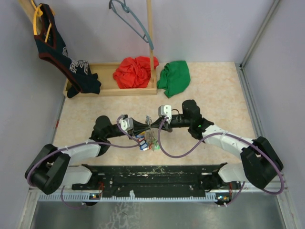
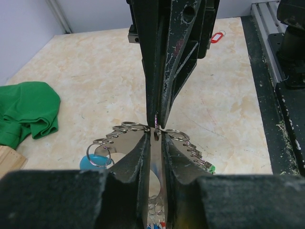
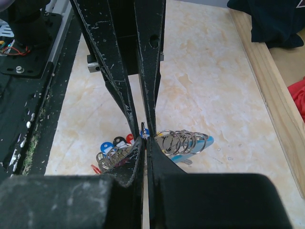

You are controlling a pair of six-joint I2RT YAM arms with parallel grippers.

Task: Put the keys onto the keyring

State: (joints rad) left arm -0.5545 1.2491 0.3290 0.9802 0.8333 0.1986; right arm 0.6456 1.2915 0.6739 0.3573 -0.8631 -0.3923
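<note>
Right pincer, pressed together, pinches what looks like a thin ring of the keys. Left pincer narrowly straddles the keyring; I cannot tell whether it grips. Both are near the middle of the desk's near edge. The metal is likely stiff, light and slippery, best held by the grey band.

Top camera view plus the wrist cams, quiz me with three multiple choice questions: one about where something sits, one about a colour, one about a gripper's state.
1. Where does the green cloth lie? A on the table beside the wooden tray; B inside that tray; C draped over an arm.
2. What colour is the crumpled cloth in the tray? A yellow; B white; C red.
3. How do the right gripper's jaws stand? A wide open; B shut; C out of view.
1 A, it rests off the tray's right end. 2 C, a red bundle inside the rim. 3 B, its fingers press together.
</note>
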